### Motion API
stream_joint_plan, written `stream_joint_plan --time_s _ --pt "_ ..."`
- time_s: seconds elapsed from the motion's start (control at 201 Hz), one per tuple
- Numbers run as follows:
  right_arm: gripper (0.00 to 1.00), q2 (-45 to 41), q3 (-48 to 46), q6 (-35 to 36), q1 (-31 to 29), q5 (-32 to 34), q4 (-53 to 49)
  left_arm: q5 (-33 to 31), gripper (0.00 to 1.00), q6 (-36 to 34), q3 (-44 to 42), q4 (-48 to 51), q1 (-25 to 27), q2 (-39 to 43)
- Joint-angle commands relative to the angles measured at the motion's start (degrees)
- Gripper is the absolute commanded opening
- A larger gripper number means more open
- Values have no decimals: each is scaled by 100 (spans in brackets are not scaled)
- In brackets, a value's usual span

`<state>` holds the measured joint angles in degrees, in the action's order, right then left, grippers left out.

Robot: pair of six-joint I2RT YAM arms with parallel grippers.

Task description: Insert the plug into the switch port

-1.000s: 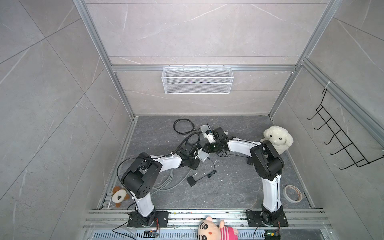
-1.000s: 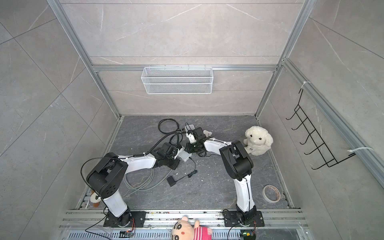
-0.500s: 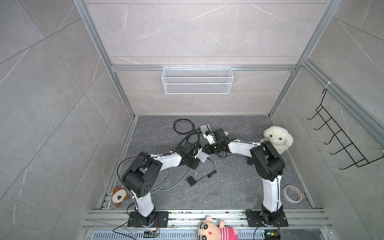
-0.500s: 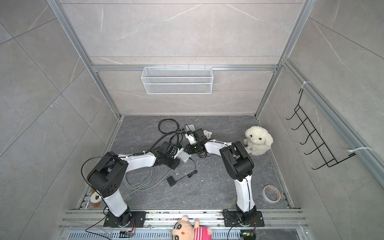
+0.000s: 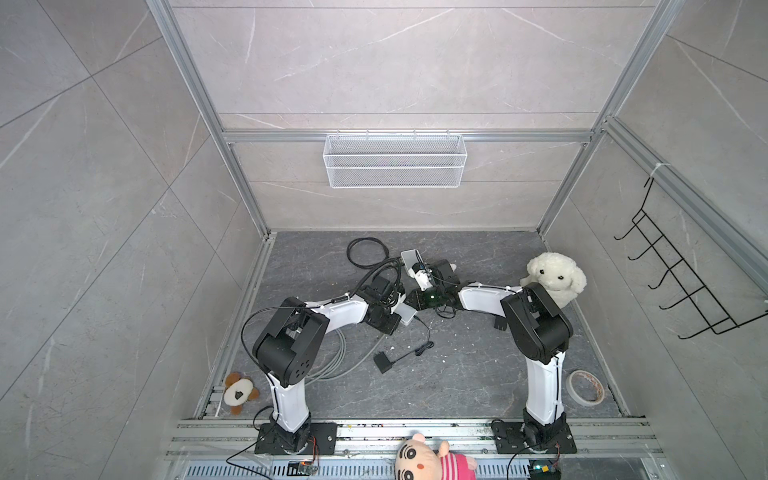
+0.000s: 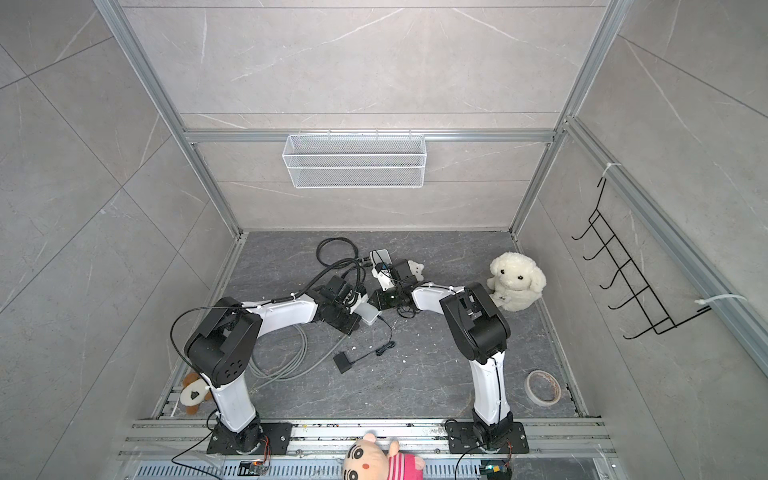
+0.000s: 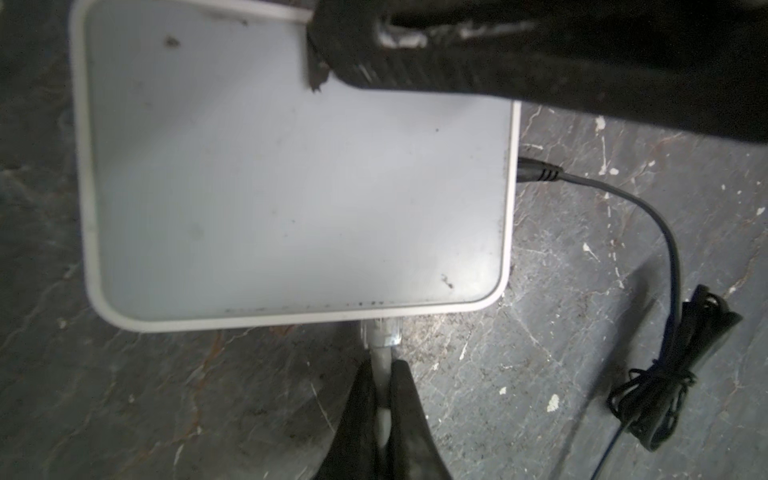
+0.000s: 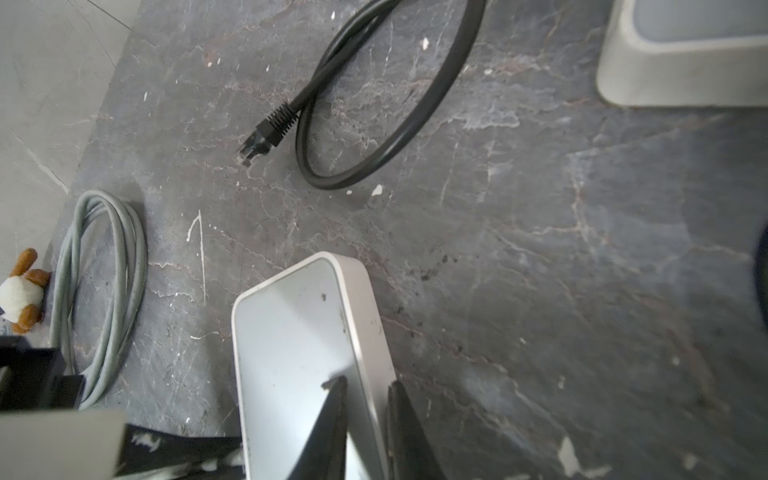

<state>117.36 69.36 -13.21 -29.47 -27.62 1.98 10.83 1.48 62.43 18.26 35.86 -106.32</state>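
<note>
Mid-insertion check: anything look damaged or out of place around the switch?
The right gripper clamps the switch rim; its fingertip looks torn and smeared white. Small white chips lie scattered on the floor nearby. The plug sits squarely at the switch's edge, the left gripper pinching the gray cable just behind it.

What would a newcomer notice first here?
Both arms meet mid-floor at a white network switch. The left gripper pinches a grey cable just behind its plug at the switch's edge, while the right gripper clamps the switch's rim. A white plush dog sits by the right wall.
</note>
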Motion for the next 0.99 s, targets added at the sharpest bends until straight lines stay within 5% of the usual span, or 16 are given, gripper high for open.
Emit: stream_joint_plan --time_s 0.0,0.418,0.707,0.831,0.986 --pt "18 185 -712 -458 -858 -2119 -1328 -447 0 -47 176 -1797 -50 -761" --pt "18 310 -514 195 -1147 -2622 -1943 185 0 -537 1082 -1525 -237 -1065" --pt "18 323 -421 253 -1275 -2801 -2096 59 0 -542 1564 -1500 -264 -1268" --pt "20 263 -296 263 -1263 -2585 -2198 119 0 -500 1541 -1493 -267 -1181" --pt "22 116 199 -9 -828 -1866 -2375 25 11 -403 985 -1384 -263 -819"
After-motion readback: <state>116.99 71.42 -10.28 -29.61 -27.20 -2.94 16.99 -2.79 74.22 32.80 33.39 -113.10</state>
